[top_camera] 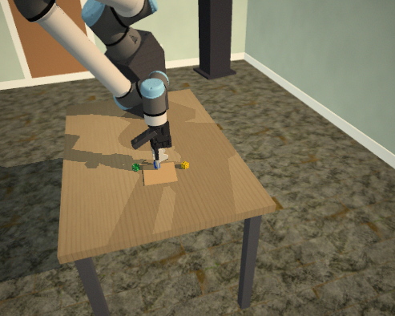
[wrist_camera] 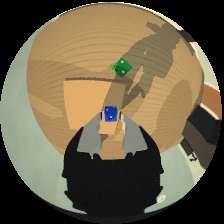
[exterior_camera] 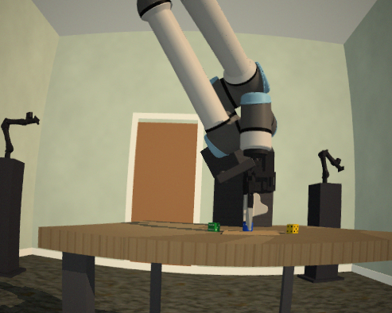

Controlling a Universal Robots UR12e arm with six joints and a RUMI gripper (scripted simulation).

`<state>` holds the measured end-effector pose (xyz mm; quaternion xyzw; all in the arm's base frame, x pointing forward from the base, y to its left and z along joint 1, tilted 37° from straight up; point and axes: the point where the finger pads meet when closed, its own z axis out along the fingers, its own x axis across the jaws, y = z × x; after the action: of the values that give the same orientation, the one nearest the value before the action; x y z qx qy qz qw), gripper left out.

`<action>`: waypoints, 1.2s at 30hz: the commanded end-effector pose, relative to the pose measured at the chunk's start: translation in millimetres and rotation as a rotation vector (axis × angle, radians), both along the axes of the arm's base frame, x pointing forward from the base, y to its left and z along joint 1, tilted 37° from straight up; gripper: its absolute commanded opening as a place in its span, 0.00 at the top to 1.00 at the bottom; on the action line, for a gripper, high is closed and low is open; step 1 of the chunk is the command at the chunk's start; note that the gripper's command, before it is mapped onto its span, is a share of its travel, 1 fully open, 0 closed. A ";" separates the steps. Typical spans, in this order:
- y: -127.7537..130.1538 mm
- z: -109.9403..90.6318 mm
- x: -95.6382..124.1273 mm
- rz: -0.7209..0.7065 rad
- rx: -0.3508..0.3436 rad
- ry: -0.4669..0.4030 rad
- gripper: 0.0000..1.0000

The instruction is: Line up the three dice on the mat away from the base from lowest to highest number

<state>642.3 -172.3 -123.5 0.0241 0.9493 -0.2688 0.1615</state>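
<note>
With its fingers parted by a narrow gap, the claw (top_camera: 157,162) (exterior_camera: 248,226) (wrist_camera: 110,112) is released and partly open. Its 2 fingertips stand at opposite sides of the blue die (exterior_camera: 245,227) (wrist_camera: 110,114), with slight clearance visible in the wrist view. The blue die sits on the mat (top_camera: 160,176) (exterior_camera: 265,233) (wrist_camera: 82,100), near its base-side edge. The green die (top_camera: 135,167) (exterior_camera: 214,226) (wrist_camera: 121,67) and yellow die (top_camera: 184,165) (exterior_camera: 293,229) rest on the counter (top_camera: 107,216) (exterior_camera: 146,248) (wrist_camera: 95,40), off opposite mat edges. 1 finger partly covers the blue die in the exterior view; the yellow die is hidden from the wrist view.
</note>
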 end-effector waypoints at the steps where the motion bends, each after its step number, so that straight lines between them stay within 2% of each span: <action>1: 1.2 1.8 -0.4 0.000 0.000 -0.001 0.76; 6: 8.3 12.8 -4.4 0.000 0.000 -0.001 0.76; 11: 21.4 33.1 -11.9 0.000 0.000 -0.001 0.76; 13: 21.4 33.1 -11.9 0.000 0.000 -0.001 0.76; 22: 43.1 66.7 -24.2 0.000 0.000 -0.001 0.76; 31: 46.9 72.7 -26.4 0.000 0.000 -0.001 0.76; 32: 46.9 72.7 -26.4 0.000 0.000 -0.001 0.00; 36: 46.9 72.7 -26.4 0.000 0.000 -0.001 0.00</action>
<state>616.0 -125.9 -51.6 0.0240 0.9492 -0.2688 0.1615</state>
